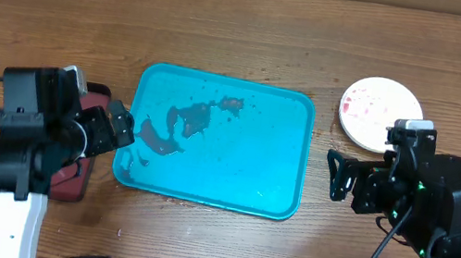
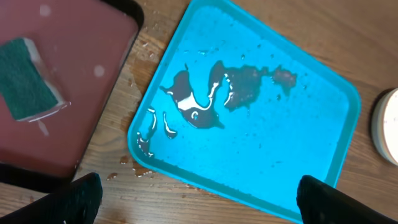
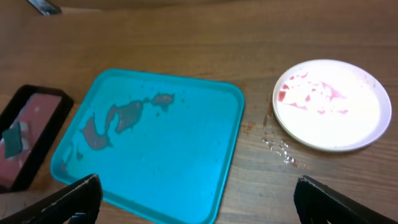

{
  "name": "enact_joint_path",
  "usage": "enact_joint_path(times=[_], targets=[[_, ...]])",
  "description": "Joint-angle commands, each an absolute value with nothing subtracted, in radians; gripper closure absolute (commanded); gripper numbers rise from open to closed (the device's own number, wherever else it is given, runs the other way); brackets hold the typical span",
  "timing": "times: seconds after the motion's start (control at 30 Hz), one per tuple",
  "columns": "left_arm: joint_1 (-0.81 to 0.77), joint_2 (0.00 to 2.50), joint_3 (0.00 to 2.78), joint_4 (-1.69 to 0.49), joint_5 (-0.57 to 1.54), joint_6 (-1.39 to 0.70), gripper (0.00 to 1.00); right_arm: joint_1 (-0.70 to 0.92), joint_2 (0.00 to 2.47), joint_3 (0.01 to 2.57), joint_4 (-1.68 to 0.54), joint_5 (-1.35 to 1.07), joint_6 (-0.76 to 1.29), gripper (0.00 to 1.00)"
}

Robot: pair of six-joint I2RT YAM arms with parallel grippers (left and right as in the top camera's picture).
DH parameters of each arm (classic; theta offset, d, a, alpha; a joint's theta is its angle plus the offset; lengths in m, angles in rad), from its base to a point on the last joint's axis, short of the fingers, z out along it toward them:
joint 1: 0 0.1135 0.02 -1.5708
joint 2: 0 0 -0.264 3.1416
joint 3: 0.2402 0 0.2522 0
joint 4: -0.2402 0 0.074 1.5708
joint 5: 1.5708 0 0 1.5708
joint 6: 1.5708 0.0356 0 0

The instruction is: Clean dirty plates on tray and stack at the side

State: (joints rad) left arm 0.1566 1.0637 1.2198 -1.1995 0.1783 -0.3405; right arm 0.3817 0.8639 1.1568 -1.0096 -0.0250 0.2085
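Left hand (image 1: 121,125) gapes beside tray (image 1: 243,164) lying lengthwise left-to-right.

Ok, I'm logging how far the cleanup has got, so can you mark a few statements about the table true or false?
1. A plate sits on the blue tray. False: it holds only reddish-brown smears.
2. The white plate lies on the table beside the tray. True.
3. The white plate is clean. False: red smears show on it.
4. The green sponge lies in the black tray. True.
5. The left gripper holds the sponge. False: it is open and empty.
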Motion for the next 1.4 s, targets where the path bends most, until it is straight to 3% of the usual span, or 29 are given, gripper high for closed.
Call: enact_joint_path(times=[0.0,0.57,0.67,1.0,1.37], targets=[[0.153,1.118,1.211,-1.2,0.165,-0.352,0.0,0.388,0.862,1.151,-0.984,-0.023,0.202,0.0],[0.153,1.376,1.211,-1.199,0.165,-0.352,0.0,0.382,0.793,1.142,-1.053,0.036,0.093,0.0],[0.153,1.417,1.211,-1.199,0.165,-0.352,0.01,0.314,0.743,1.082,-1.028,0.022,0.1,0.0],[0.153,1.533,1.211,-1.198,0.165,-0.352,0.0,0.008,0.36,0.566,-0.563,-0.153,0.096,0.0],[0.153,1.585,1.211,-1.195,0.165,-0.352,0.01,-0.014,0.029,0.122,-0.117,-0.178,0.101,0.0]])
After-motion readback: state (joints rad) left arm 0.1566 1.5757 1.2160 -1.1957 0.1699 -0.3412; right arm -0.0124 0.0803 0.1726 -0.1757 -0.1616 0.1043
